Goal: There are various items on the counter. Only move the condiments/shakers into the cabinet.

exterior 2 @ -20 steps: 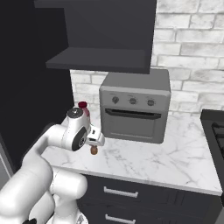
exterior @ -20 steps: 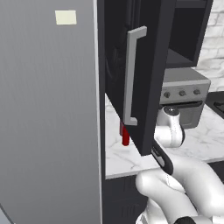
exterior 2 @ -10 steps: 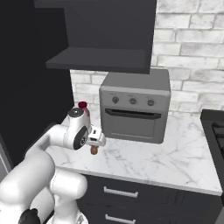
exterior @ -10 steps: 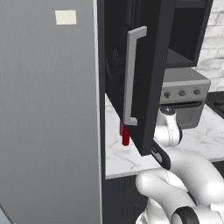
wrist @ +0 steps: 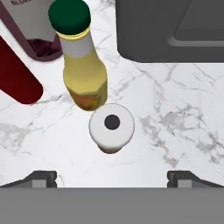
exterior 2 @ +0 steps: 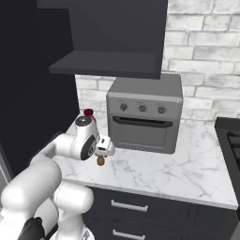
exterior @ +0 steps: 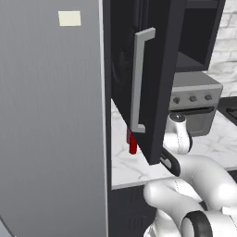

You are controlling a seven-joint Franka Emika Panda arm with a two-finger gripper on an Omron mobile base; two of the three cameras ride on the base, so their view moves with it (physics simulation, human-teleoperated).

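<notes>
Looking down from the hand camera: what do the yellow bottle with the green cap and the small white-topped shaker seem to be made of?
The yellow bottle with the green cap looks like glossy translucent plastic or glass, with a soft sheen on its neck and an opaque matte cap. The small white-topped shaker has a matte white lid, likely plastic, with one dark hole; its brownish base could be wood.

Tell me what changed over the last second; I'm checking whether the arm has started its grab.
Almost nothing. The arm's elbow shifted slightly in the base views; the gripper still hovers open above the white-capped shaker, nothing grasped. The red bottle, yellow bottle, oven and open cabinet door stayed put.
</notes>
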